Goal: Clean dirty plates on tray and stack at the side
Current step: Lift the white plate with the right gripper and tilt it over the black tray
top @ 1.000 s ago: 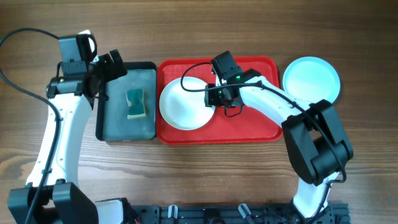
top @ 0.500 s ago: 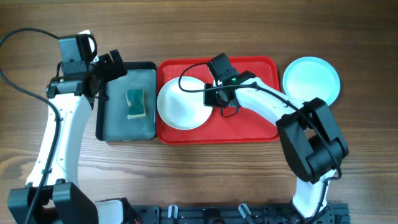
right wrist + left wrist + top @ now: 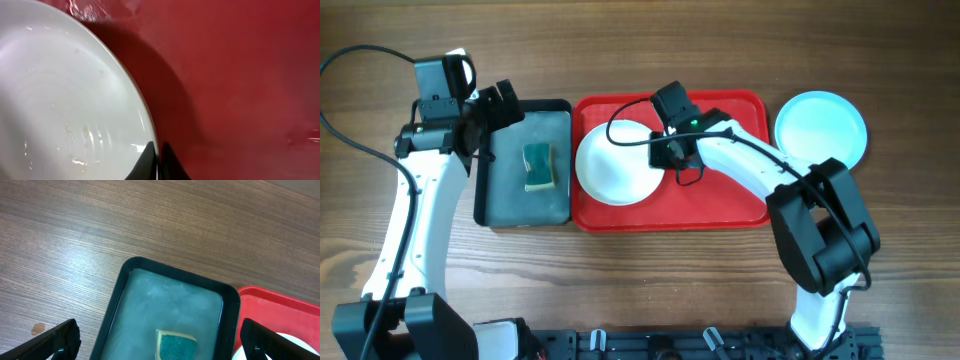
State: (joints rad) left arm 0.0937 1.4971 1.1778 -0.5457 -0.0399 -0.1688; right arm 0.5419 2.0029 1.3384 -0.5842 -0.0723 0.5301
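A white plate (image 3: 613, 166) lies on the left half of the red tray (image 3: 725, 198). My right gripper (image 3: 667, 152) is shut on the plate's right rim. In the right wrist view the two dark fingertips (image 3: 157, 161) pinch the edge of the white plate (image 3: 65, 100), whose face shows faint smears, over the wet red tray (image 3: 240, 75). A pale turquoise plate (image 3: 820, 126) sits on the table to the right of the tray. My left gripper (image 3: 505, 104) stands open above the far end of the black tray, with nothing between its fingers (image 3: 162, 342).
The black tray (image 3: 525, 205) left of the red tray holds water and a green sponge (image 3: 538, 167). In the left wrist view the sponge (image 3: 176, 346) lies below the black tray's rim (image 3: 175, 275). The wood table surrounds both trays.
My right gripper has closed on the white plate's rim and shifted a little left and toward the far side. The plate has nudged slightly left. The left arm has not moved.
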